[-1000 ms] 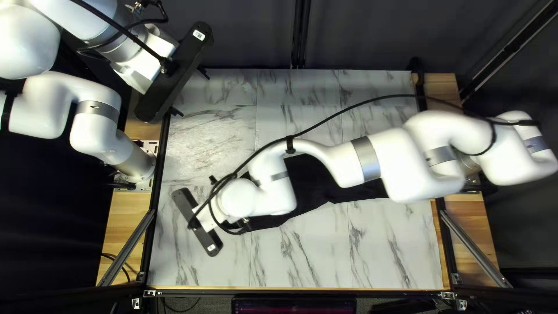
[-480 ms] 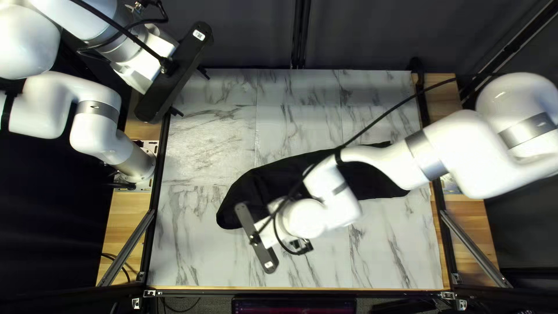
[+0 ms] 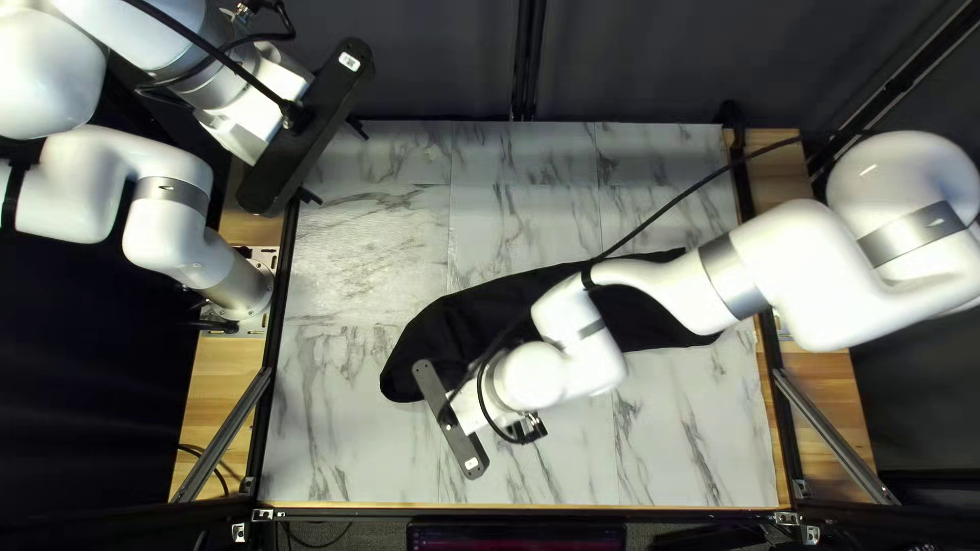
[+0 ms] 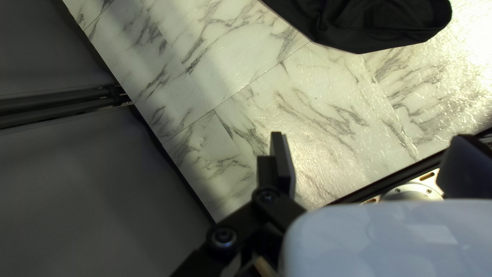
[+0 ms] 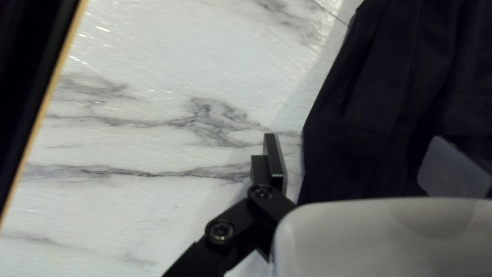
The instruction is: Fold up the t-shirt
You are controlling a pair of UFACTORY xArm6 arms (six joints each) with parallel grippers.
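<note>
Black t-shirt point(image 3: 459, 321) lies as a long, narrow strip across the middle of the table, partly under my right arm. At the table's far left corner, my left gripper point(image 3: 334, 160) is raised away from it. My right gripper point(image 3: 449, 420) is over the shirt's near-left edge, fingertips hidden from above. In the left wrist view, the left gripper point(image 4: 371, 156) is open and empty, the shirt point(image 4: 374, 23) lying well ahead. The right wrist view has the right gripper point(image 5: 363, 159) open, one finger above bare marble, the other over the shirt point(image 5: 379, 102); contact is unclear.
Marble tabletop point(image 3: 357, 245) shows between the shirt and the far edge, and also along the near side. A dark rail point(image 3: 279, 306) borders the table's left edge. My right arm's links point(image 3: 755, 276) and cable cross above the shirt's right half.
My right gripper has moved from beyond the shirt's left end rightward and toward the near edge, uncovering that end. It barely moved over the last half second. My left arm has stayed still.
</note>
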